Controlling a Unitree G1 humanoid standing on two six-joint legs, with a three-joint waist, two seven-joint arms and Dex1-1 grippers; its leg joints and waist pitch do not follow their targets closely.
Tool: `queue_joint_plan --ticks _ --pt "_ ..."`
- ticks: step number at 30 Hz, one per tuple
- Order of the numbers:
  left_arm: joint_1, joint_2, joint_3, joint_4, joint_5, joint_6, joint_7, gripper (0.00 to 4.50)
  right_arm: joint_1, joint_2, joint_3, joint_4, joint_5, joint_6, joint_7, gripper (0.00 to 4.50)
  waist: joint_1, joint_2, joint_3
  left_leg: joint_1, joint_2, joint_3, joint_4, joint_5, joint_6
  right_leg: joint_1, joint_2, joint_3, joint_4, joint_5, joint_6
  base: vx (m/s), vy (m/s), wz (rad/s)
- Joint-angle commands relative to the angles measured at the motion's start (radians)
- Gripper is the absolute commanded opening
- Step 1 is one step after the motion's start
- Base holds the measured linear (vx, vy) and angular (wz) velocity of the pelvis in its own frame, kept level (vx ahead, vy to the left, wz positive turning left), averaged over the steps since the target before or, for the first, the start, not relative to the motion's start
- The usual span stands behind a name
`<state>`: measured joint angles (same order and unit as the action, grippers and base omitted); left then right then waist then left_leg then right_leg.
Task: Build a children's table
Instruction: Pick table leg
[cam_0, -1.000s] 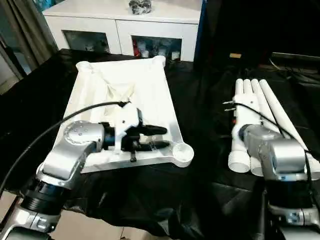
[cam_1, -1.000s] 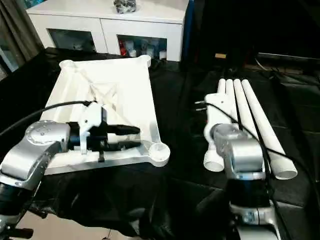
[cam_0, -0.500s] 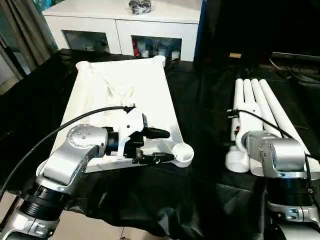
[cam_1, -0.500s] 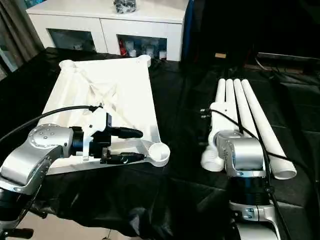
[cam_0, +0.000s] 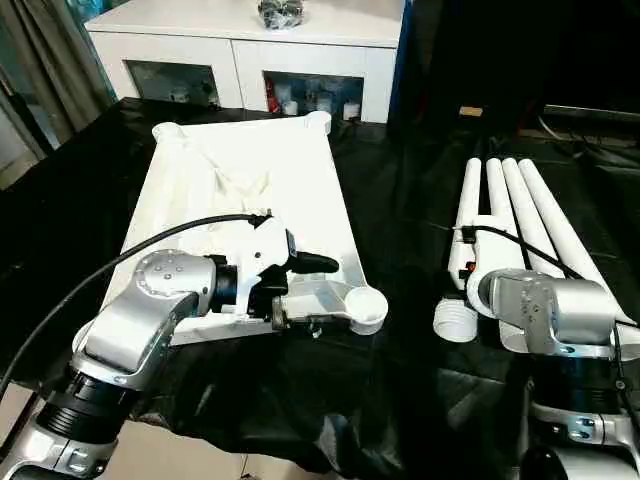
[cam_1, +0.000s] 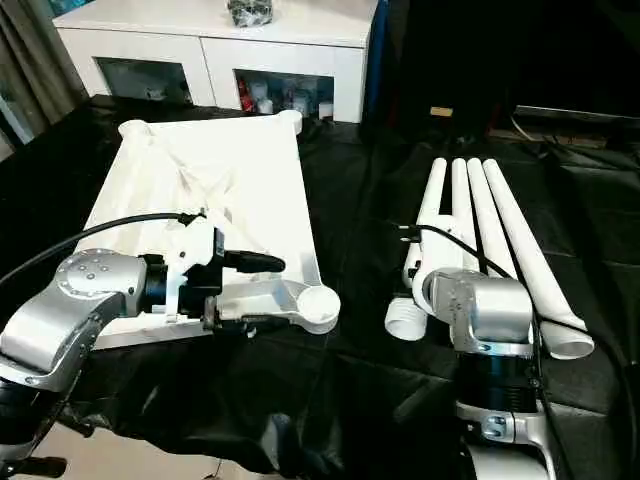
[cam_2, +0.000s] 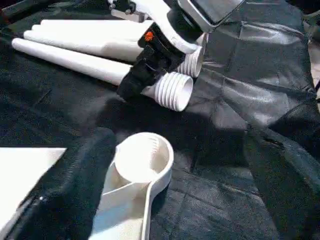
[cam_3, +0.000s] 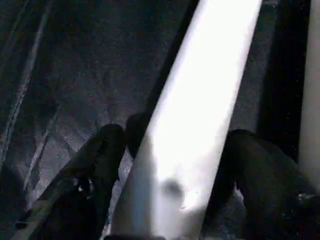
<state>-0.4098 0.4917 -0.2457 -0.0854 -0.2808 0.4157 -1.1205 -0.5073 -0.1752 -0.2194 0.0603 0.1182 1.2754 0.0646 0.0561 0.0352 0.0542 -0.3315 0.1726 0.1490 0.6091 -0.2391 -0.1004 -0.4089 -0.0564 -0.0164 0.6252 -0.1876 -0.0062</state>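
on crinkled black cloth (cam_0: 400, 260), ribbed white tabletop (cam_0: 300, 180) beside smooth tubular legs (cam_0: 525, 205).

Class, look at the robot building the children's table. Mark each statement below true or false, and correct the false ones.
1. The tabletop lies with its ribbed underside up. True.
2. Four legs lie side by side on the black cloth. True.
3. A leg already stands in the near corner socket. False: the socket is empty.
4. The right tool has its fingers on either side of one leg. True.
5. The left tool is far from the tabletop, over the legs. False: it is at the tabletop's near right corner, fingers spread.
6. The cabinet stands on the robot's near side. False: it stands beyond the tabletop.
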Motion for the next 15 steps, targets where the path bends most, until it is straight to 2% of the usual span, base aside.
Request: queue_joint_plan --ticks 1,4,7,11,14,15 --pt "-0.007 0.003 -0.006 -0.014 0.002 0.0 0.003 4.5 0.002 0.01 -0.011 0.03 0.012 0.006 -0.007 3.24 0.002 -0.008 -0.061 -0.014 0.02 0.005 -0.074 -0.018 -0.042 0.064 -0.053 0.038 -0.064 -0.118 -0.188 0.0 0.0 0.0" --pt "-0.009 0.001 -0.006 -0.011 0.003 0.0 0.005 4.5 0.001 0.009 -0.016 0.037 0.013 -0.002 -0.012 2.95 0.001 -0.008 -0.061 -0.014 0.02 0.005 -0.074 -0.019 -0.042 0.064 -0.053 0.038 -0.064 -0.121 -0.186 0.0 0.0 0.0" --pt "-0.016 -0.01 -0.003 0.003 0.007 -0.018 0.021 4.5 -0.01 0.024 -0.047 0.053 0.018 -0.008 -0.018 2.63 0.001 -0.008 -0.061 -0.014 0.02 0.006 -0.074 -0.026 -0.043 0.063 -0.053 0.038 -0.065 -0.13 -0.187 0.0 0.0 0.0" --pt "-0.022 -0.023 0.007 0.017 0.009 -0.024 0.043 4.5 -0.019 0.031 -0.059 0.066 0.024 -0.022 -0.017 2.39 0.002 -0.009 -0.062 -0.015 0.02 0.005 -0.074 -0.018 -0.041 0.064 -0.054 0.038 -0.064 -0.122 -0.187 0.0 0.0 0.0" --pt "-0.028 -0.04 0.022 0.036 0.016 -0.046 0.071 4.5 -0.023 0.039 -0.061 0.062 0.048 -0.043 0.006 2.21 0.002 -0.009 -0.061 -0.016 0.02 0.005 -0.074 -0.021 -0.039 0.065 -0.054 0.038 -0.066 -0.124 -0.186 0.0 0.0 0.0" --pt "-0.037 -0.051 0.031 0.049 0.013 -0.045 0.087 4.5 -0.026 0.048 -0.07 0.053 0.064 -0.08 0.021 2.16 0.001 -0.01 -0.062 -0.015 0.02 0.005 -0.073 -0.021 -0.036 0.065 -0.054 0.038 -0.065 -0.118 -0.187 0.0 0.0 0.0"
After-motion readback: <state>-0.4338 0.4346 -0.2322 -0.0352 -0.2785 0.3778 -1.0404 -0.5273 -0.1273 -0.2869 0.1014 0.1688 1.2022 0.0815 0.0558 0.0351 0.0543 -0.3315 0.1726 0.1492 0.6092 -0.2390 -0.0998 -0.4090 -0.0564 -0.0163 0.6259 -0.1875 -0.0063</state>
